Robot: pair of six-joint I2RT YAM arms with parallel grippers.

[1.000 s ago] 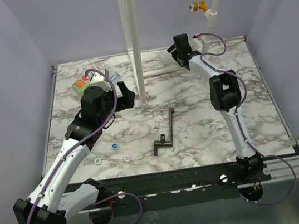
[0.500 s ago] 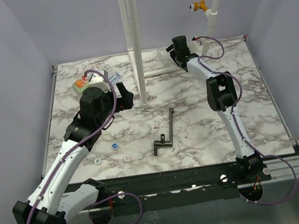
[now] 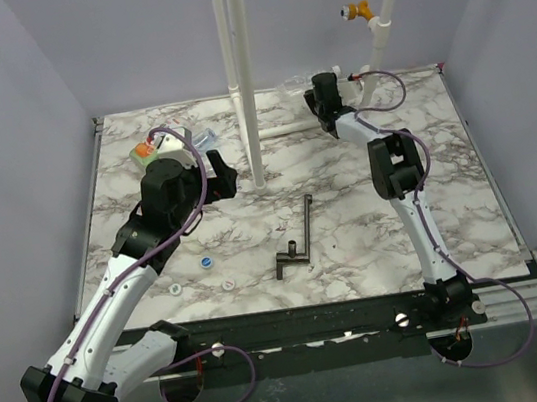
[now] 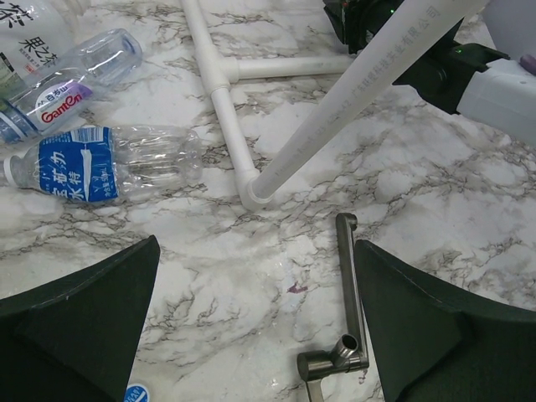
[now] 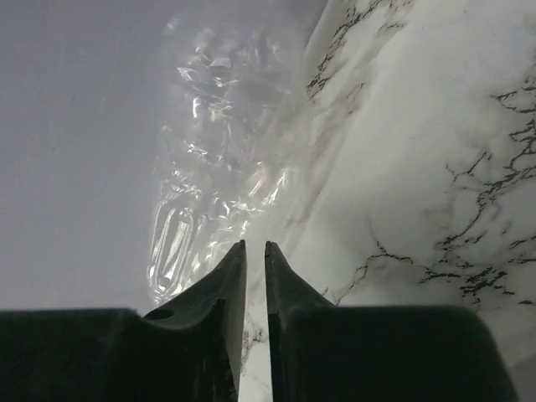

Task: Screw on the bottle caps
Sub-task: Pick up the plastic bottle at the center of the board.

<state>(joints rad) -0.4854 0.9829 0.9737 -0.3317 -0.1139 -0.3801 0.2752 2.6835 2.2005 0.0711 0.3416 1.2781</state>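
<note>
Bottles (image 4: 100,163) lie on their sides at the far left of the table (image 3: 375,236), crosswise just beyond the wide-open, empty left gripper (image 4: 255,251), with the caps (image 3: 206,262) loose nearer its base, while right of the white pipe (image 3: 246,83) the right gripper (image 5: 254,244), narrowed to a slit with nothing visible between its fingers, points at a crumpled clear bottle (image 5: 209,167) by the back wall (image 5: 67,126).

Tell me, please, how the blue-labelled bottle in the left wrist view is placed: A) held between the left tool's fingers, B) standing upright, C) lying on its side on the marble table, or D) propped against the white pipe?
C: the blue-labelled bottle lies flat on its side on the marble table, clear of the white pipe, with nothing gripping it.
</note>
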